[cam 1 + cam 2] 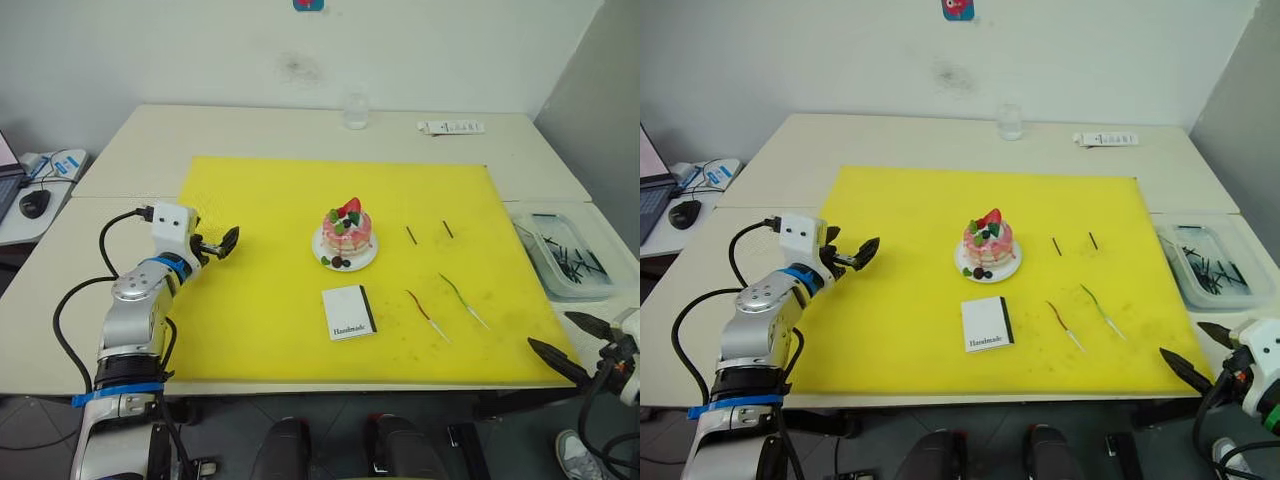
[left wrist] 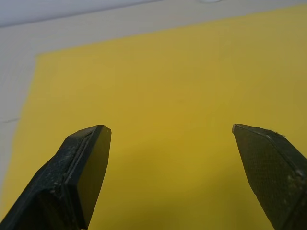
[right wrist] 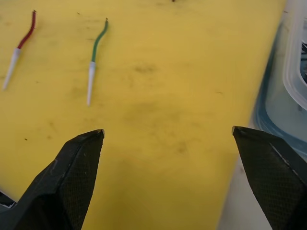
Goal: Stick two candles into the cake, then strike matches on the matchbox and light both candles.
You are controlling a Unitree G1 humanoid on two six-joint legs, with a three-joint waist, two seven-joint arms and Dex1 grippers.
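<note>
The small pink-and-white layered cake (image 1: 347,232) on its white plate sits mid-mat on the yellow mat (image 1: 270,300), the white "Handmade" matchbox (image 1: 349,312) just before it. Dark red candle (image 1: 423,311) and green candle (image 1: 462,300) lie flat beside two short dark matches (image 1: 411,235). Left gripper (image 1: 226,242) and right gripper (image 1: 568,346) both hold their fingers spread, empty.

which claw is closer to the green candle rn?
Right. The right claw hangs open at the mat's near right corner, just beyond the green candle. The left claw is open over the mat's far left side, with the cake between it and the candle.
</note>
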